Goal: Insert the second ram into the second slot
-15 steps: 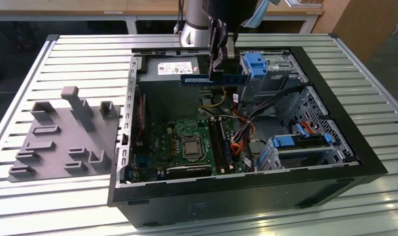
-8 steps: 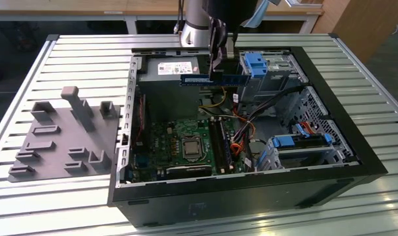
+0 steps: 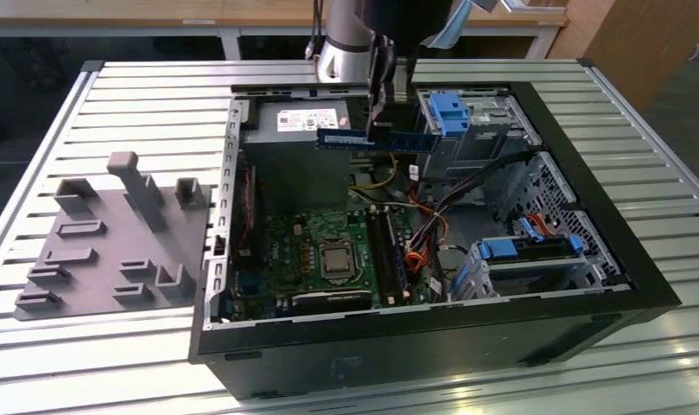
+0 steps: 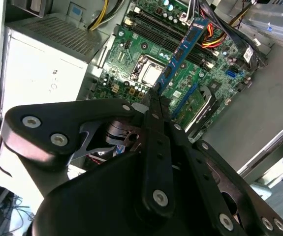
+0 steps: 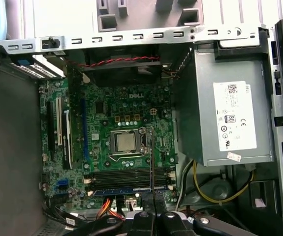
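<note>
Your gripper (image 3: 386,117) had its jaws pinched closed on the second ram (image 3: 378,138), holding it level in the air above the open computer case (image 3: 625,285), clear of the motherboard (image 3: 314,233), where another blue stick (image 5: 126,191) sat in a slot.

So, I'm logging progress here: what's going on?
The arm's gripper is shut on the ram, holding it in the air above the open case, over the motherboard. It is not in a slot yet. Another blue stick already sits in a slot.
</note>
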`<action>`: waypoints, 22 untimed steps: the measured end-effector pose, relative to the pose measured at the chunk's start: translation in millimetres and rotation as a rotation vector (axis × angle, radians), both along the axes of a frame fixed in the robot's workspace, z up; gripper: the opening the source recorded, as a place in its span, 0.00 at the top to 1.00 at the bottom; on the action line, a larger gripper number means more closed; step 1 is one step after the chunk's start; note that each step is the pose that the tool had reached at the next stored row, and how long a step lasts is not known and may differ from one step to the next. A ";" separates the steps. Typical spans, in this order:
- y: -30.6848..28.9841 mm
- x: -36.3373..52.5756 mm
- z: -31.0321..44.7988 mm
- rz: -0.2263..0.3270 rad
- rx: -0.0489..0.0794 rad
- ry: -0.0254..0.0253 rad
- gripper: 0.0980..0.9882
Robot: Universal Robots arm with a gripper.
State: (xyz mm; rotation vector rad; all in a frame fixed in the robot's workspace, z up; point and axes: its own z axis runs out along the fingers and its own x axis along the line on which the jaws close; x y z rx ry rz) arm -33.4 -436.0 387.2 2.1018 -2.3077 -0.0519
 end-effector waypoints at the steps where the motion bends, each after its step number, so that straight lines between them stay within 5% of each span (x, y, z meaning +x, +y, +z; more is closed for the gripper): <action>1: 0.0 0.0 0.0 -0.007 0.000 0.0000 0.98; 22: 0.0 0.0 -0.2 -0.119 -0.001 0.0000 0.98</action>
